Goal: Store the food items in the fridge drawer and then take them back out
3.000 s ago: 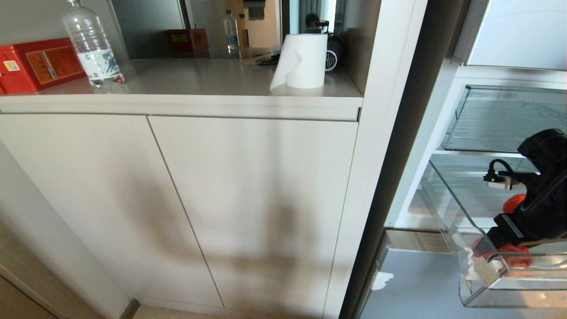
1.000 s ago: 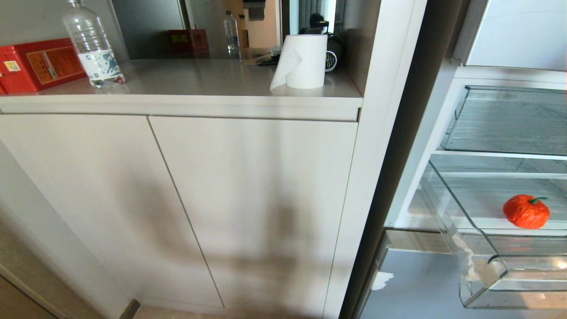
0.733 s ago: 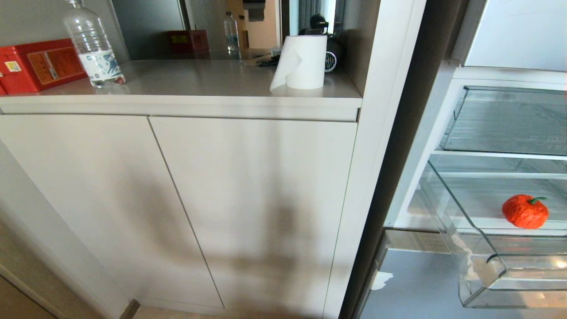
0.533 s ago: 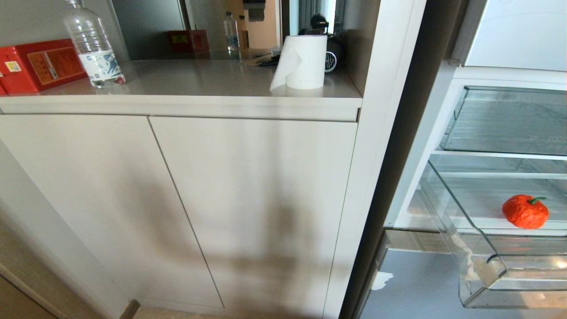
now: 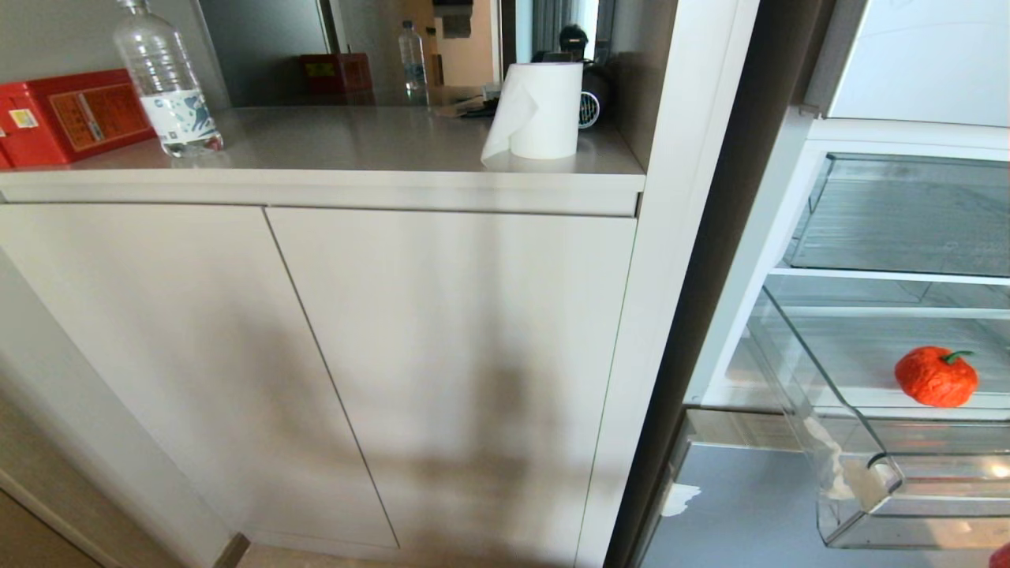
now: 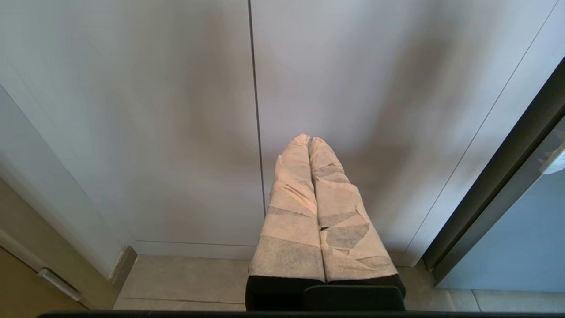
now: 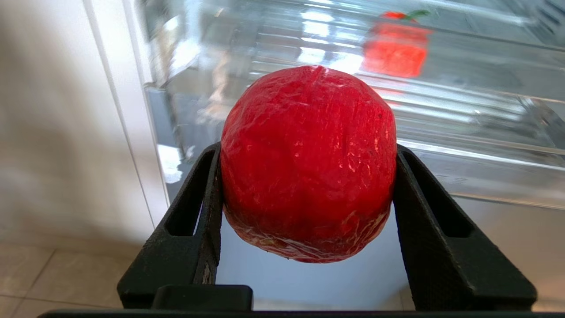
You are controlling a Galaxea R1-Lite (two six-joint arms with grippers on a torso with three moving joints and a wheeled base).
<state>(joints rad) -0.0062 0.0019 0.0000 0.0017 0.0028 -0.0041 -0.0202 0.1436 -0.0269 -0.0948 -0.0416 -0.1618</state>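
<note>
Clear ribbed plastic drawer (image 5: 868, 489); glossy, prob. film-wrapped red fruit (image 7: 309, 163).

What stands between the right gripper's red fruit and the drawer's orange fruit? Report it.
The fridge drawer's clear front wall, per the right wrist view: the orange fruit shows through it, red fruit outside.

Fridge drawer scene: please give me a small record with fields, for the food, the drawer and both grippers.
drawer: pulled out, clear plastic, ribbed floor
orange fruit: lies alone in the drawer, green stem up, nothing touching it
red fruit: wrapped in film, outside the drawer, clamped between black fingers
right gripper: shut on the red fruit, in front of the drawer and lower than its front lip
left gripper: shut, empty, wrapped fingers together, pointing at the cabinet door
counter: paper roll, bottle, red box
</note>
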